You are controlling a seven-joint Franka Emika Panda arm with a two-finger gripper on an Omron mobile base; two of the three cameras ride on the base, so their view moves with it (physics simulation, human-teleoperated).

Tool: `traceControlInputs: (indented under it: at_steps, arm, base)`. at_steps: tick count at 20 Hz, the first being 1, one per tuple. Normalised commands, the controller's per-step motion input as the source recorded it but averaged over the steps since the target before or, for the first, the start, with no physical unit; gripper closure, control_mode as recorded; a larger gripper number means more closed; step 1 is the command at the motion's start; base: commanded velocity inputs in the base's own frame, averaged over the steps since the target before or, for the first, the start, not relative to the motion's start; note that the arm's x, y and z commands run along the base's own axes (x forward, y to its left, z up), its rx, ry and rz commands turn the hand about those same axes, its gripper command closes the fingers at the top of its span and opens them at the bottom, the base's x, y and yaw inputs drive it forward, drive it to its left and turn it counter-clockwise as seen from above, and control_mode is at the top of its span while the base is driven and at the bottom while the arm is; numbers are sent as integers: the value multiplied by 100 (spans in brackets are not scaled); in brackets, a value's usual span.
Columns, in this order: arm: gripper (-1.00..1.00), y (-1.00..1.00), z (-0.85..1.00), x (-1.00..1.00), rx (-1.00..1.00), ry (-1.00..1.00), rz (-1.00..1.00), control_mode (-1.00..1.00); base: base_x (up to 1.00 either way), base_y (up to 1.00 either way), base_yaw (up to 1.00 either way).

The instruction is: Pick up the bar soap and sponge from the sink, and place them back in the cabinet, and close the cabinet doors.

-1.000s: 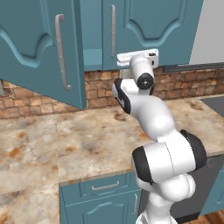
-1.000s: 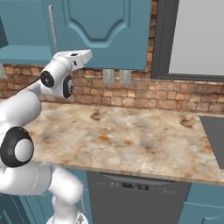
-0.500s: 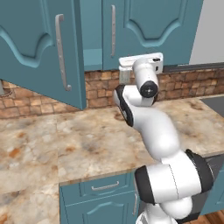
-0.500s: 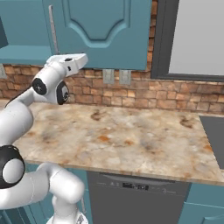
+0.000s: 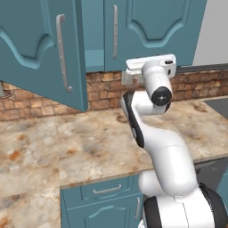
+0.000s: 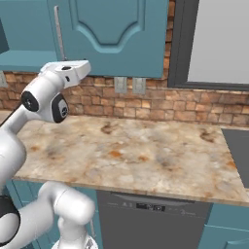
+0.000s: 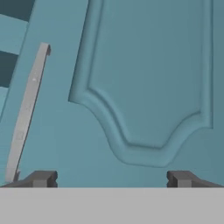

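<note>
The gripper (image 7: pixel 112 178) stands spread wide and empty, close before the shut right door (image 7: pixel 144 78) of the cabinet (image 5: pixel 95 55), its silver handle (image 7: pixel 26 111) to the left. The left door (image 5: pixel 40 49) hangs open over the bare marble counter (image 5: pixel 89 147), leaving a gap onto the shelf (image 5: pixel 94 60). The right base view adds a dishwasher (image 6: pixel 151 221) and, probably, a window (image 6: pixel 219 41).

Smooth matt teal paint on the cabinet doors (image 7: pixel 144 78), and a brushed silver metal bar handle (image 7: pixel 27 111) catching soft light. The table (image 5: pixel 89 147) looks like polished mottled stone, tan and rust. Rough red brick backsplash (image 6: pixel 160 104) behind. The arm (image 5: pixel 156 129) gleams glossy white plastic.
</note>
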Motion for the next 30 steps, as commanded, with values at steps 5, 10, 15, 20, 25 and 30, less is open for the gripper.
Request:
traceControlInputs:
  at_steps: [5,10,15,20,25,30]
  arm:
    - [-100,2,23,-73,3,11,0,-100]
    - [-100,6,20,-75,5,15,0,-100]
    - [-100,7,10,-79,4,13,0,-100]
    - [-100,18,0,-92,1,1,0,-100]
    - [-100,22,0,-78,0,0,1,-100]
    - [-100,50,-2,-57,0,0,1,-100]
  base:
    - [0,0,0]
    - [0,0,0]
    - [0,0,0]
    - [0,0,0]
    - [0,0,0]
    - [0,0,0]
